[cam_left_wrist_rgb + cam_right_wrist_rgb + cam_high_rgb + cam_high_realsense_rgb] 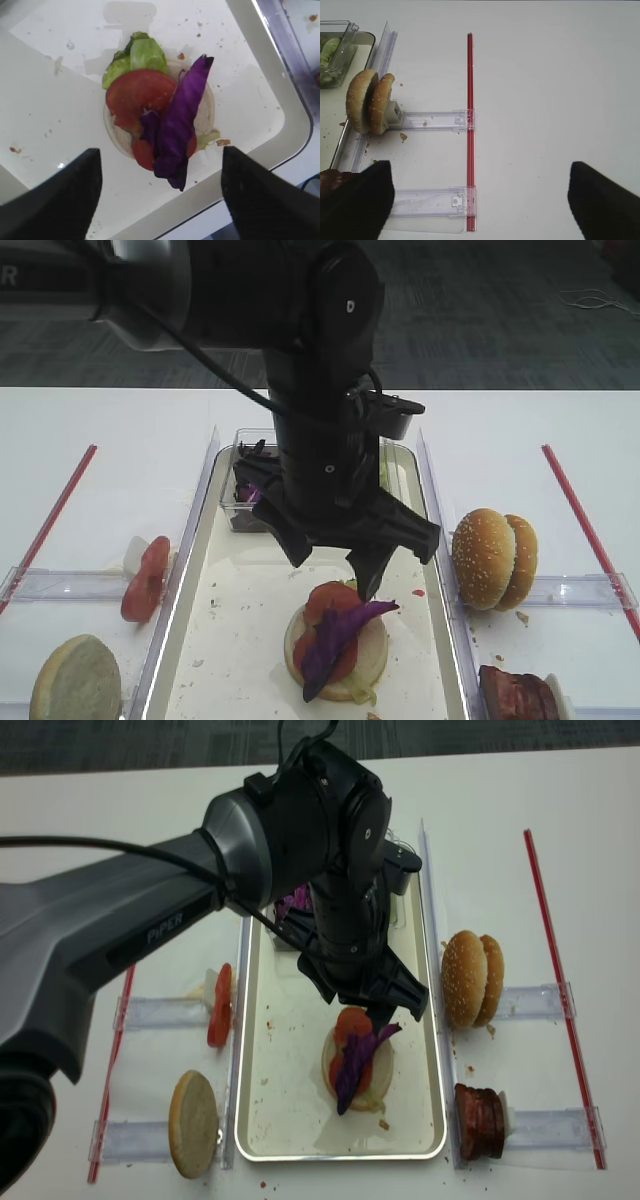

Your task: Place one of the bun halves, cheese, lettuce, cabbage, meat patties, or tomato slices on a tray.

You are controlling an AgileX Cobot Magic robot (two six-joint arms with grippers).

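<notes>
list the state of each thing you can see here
left gripper: open, fingers above the stack, holding nothing
cabbage: lying on top of the tomato slice
lettuce: tucked under tomato
bun half: flat on tray
bun pair: upright on edge, right of tray

You see tray [432, 1020]: shiny metal rim, matt crumb-speckled floor. Cabbage [179, 125] glossy, smooth. Bun halves [493, 558] matt, seeded. Desk [545, 90] smooth white. Rails [432, 120] clear plastic.
</notes>
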